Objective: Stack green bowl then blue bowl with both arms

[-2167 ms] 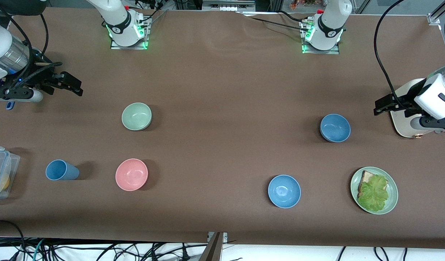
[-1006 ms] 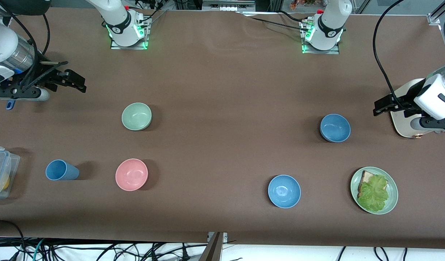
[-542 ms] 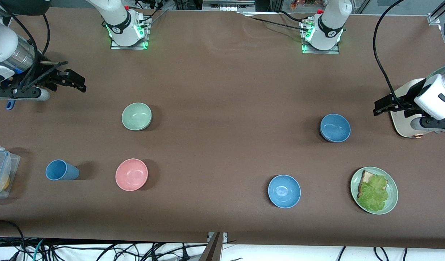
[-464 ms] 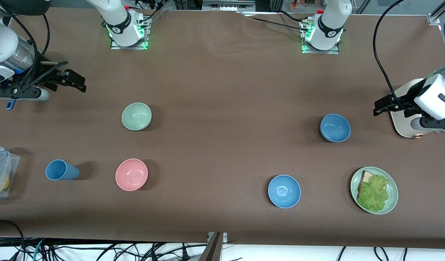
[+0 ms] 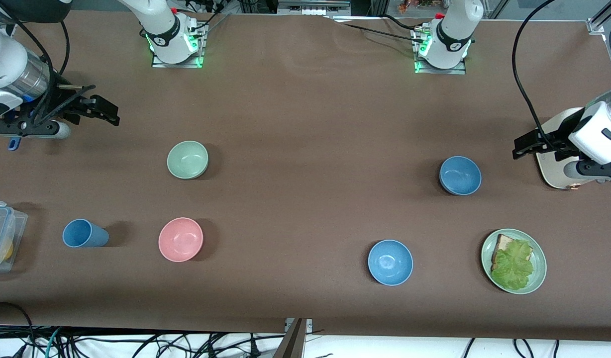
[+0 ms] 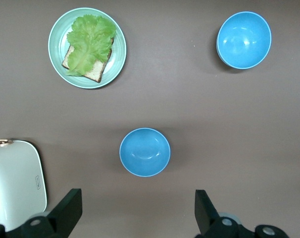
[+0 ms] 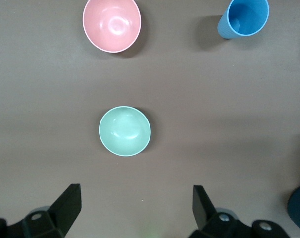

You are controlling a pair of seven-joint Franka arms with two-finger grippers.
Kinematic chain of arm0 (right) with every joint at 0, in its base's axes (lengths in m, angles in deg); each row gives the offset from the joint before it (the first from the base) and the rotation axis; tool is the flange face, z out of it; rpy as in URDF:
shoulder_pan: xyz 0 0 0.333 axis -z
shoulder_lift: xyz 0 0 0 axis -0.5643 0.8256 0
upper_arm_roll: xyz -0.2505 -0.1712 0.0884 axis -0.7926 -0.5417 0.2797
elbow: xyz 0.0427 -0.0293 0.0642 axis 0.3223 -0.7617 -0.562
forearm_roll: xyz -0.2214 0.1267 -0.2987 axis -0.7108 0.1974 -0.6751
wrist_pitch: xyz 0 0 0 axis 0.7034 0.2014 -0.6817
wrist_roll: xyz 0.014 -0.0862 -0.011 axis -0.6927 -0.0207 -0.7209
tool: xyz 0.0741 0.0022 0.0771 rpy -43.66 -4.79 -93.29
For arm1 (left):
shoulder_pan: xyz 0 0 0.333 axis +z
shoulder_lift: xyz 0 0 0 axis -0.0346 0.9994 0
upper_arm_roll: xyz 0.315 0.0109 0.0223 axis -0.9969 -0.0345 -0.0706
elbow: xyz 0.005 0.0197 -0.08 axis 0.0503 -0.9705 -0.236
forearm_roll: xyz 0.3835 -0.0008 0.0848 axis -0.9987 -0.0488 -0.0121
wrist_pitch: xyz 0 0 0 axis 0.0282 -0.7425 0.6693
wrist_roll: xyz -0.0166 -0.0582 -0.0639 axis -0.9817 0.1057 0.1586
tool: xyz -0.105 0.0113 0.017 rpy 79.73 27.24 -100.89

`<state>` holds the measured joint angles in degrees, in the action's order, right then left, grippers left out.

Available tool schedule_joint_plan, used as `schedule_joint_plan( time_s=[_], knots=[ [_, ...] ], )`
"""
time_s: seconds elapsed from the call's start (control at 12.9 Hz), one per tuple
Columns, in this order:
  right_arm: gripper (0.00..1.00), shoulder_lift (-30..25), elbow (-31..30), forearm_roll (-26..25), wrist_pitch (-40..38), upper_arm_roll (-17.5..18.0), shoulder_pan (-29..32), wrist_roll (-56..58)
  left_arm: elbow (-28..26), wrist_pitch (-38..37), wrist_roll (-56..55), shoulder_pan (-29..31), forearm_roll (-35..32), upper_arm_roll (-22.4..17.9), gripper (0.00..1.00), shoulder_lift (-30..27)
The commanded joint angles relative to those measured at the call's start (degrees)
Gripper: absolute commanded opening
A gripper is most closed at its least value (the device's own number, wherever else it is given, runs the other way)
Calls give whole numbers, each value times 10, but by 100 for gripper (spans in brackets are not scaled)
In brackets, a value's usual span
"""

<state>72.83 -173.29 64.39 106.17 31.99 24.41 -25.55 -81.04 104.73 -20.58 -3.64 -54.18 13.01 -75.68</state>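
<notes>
Nothing stacked yet. I see the green bowl (image 5: 187,159) toward the right arm's end and the blue bowl (image 5: 460,175) toward the left arm's end, well apart. Right gripper (image 5: 102,113) and left gripper (image 5: 526,146) both empty, jaws apart, up over the table ends.

I work in a robotics lab: my two arm bases (image 5: 175,47) are bolted to a brown-covered surface (image 5: 305,124) with green status lights glowing. Loose cables (image 5: 136,343) tangle along its edge, and aluminium framing (image 5: 601,22) stands at one corner.
</notes>
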Motion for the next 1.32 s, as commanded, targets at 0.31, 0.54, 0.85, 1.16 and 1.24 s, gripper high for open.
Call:
schedule_joint_plan(
  time_s=[0.31,0.54,0.85,1.16,1.24],
  knots=[
    [99,-14,-31,-7,16,-5,-6,-2,15,-9,-3,2,9,0,100,6],
    [99,-14,-150,-7,148,-2,-6,-2,15,-9,-3,2,9,0,100,6],
    [99,29,-255,-7,311,-1,-7,3,15,-8,-2,2,9,0,100,6],
    [99,91,-302,-2,410,-1,-7,3,15,-8,-2,2,9,-1,100,6],
    [99,106,-318,-2,449,0,-7,3,15,-8,-2,2,9,-1,100,6]
  ],
)
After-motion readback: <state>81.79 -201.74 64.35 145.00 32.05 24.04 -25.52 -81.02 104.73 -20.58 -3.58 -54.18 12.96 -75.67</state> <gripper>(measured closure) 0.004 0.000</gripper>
